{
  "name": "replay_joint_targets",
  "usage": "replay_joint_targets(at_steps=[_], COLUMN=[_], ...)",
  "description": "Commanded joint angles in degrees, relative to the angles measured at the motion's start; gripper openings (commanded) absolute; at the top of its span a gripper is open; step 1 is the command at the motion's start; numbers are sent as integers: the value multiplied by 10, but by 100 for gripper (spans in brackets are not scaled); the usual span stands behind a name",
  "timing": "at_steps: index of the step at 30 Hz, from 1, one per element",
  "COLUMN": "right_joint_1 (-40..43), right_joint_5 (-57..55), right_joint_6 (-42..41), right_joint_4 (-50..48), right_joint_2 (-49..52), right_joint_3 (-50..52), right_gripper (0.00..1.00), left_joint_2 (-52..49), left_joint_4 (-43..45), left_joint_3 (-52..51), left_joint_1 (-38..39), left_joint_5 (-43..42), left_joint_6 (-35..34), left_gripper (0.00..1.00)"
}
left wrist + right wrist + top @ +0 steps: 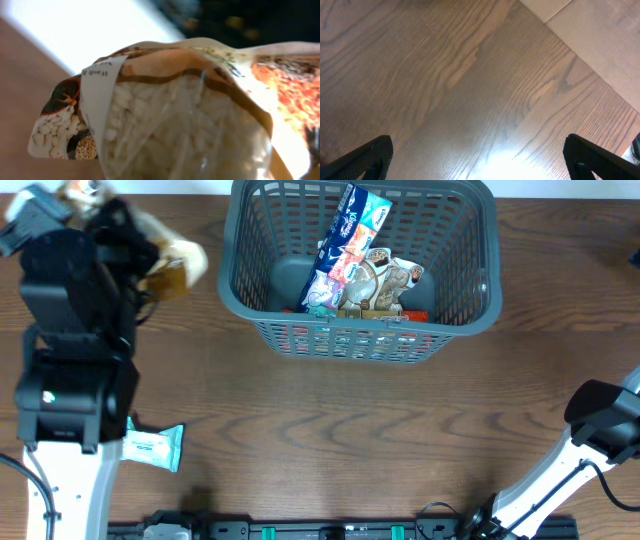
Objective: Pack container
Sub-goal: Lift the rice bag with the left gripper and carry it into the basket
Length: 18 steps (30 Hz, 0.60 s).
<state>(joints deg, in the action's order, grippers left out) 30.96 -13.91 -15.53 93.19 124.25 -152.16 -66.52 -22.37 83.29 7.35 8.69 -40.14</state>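
I see the basket (340,338) upright at the far middle of the tabletop (350,430): dark grey plastic, rectangular with rounded corners and slotted sides. It is partly filled, with several packets (360,265) leaning toward its near wall.

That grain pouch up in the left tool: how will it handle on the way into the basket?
The grain pouch likely flops: its film creases and bulges around loose white grains behind the clear window. It is probably light for its size, being limp and far from full, so it may sag or swing. The glossy film looks slippery, so it could slide before reaching the basket.
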Motion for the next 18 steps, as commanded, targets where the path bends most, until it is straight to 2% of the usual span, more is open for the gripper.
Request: replay_joint_targets(at_steps=[1, 9, 18], right_joint_1=[1, 1, 1], right_joint_5=[-4, -4, -4], right_joint_6=[-7, -7, -7], right_joint_4=[0, 0, 0], right_joint_2=[-2, -2, -2], right_joint_3=[2, 2, 2], right_gripper=[99, 99, 99], left_joint_2=[-16, -95, -192], left_joint_4=[36, 122, 196], left_joint_3=[8, 8, 8], left_joint_1=[52, 167, 233], left_joint_5=[-41, -96, -96], left_joint_6=[24, 73, 69], left_gripper=[6, 6, 6])
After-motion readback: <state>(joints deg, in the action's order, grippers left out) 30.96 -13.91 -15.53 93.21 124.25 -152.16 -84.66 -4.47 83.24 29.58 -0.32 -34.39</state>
